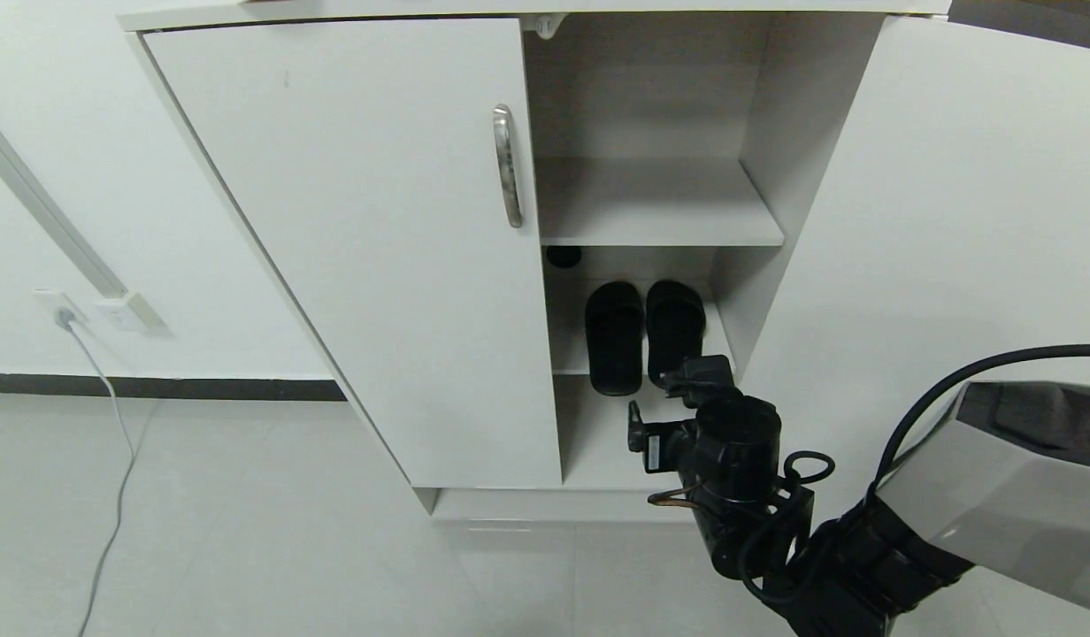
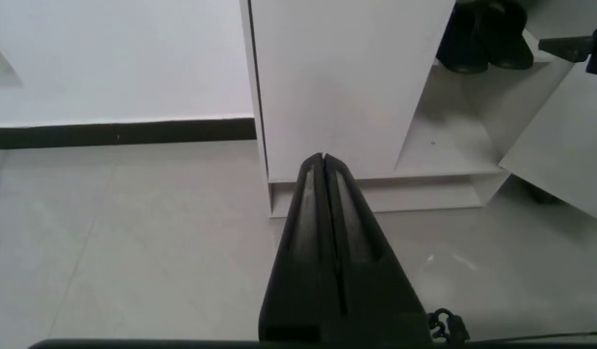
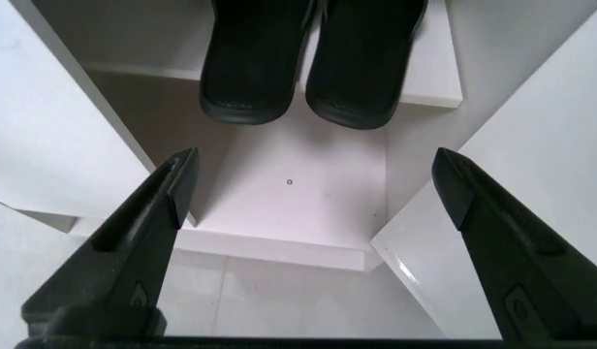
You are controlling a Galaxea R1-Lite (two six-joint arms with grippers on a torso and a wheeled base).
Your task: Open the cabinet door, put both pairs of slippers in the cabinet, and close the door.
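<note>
A white cabinet (image 1: 350, 265) is seen across the upper half of the head view, standing on a floor (image 1: 244, 531) of pale, glossy tiles. Its left door (image 1: 359, 354) is shut and carries a metal handle (image 1: 507, 166) near its right edge. The right door (image 1: 934, 221) is swung wide open at the right of the frame, so three compartments are exposed. The upper shelf (image 1: 656, 208) is seen just above the centre. One pair of black slippers (image 1: 642, 334) is laid side by side on the middle shelf (image 1: 567, 336), near the centre of the frame, with their near ends projecting slightly over its front edge.

The right gripper (image 1: 678, 402) is held at lower centre-right, just in front of the bottom compartment and below the slippers (image 3: 313, 58). In the right wrist view its gripper (image 3: 315, 165) is seen with the fingers (image 3: 134, 252) spread wide apart and nothing between them. The left gripper (image 2: 323, 170) is shown with its fingers pressed together, empty, pointed at the cabinet's base above the tiles.

A white wall (image 1: 67, 133) is seen at the left, edged by a dark skirting strip (image 1: 156, 387). A socket (image 1: 58, 310) is mounted low on it, and a grey cable (image 1: 111, 495) is trailed from it down to the floor.
</note>
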